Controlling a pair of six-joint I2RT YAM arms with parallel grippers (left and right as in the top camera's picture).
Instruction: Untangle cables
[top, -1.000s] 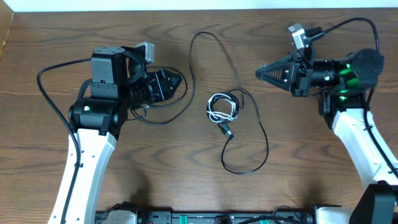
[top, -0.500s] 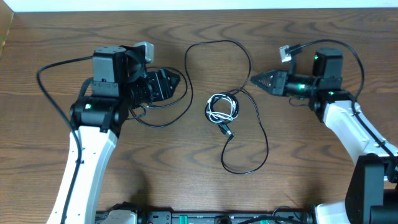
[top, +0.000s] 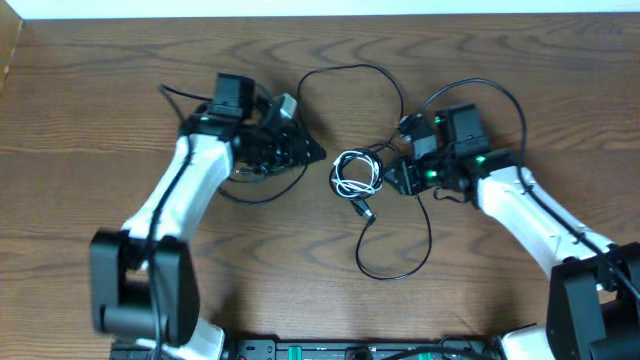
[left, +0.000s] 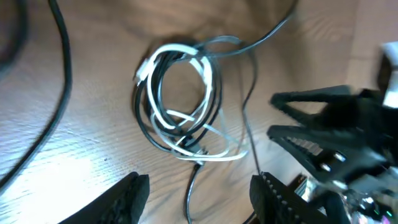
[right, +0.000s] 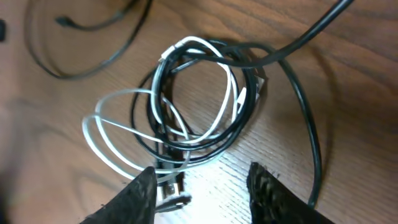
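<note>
The cables lie tangled mid-table: a small coil of white cable (top: 352, 170) wound together with the thin black cable (top: 428, 235). The black cable runs on in a loop above and a long loop below, with a plug (top: 363, 209) under the coil. My left gripper (top: 312, 153) is open just left of the coil. My right gripper (top: 392, 178) is open just right of it. In the left wrist view the coil (left: 180, 106) lies ahead of the open jaws (left: 199, 202). In the right wrist view the coil (right: 199, 99) lies just beyond the open jaws (right: 205, 196).
Another stretch of the thin black cable (top: 255, 193) curls under the left arm. The black cable (left: 59, 93) crosses the left wrist view. The right gripper (left: 329, 143) shows opposite in that view. The table's far edge (top: 320, 14) runs along the top.
Both arms have swung inward to the coil, the left from the left, the right from the upper right and downward. The black cable's upper loop changed shape.
</note>
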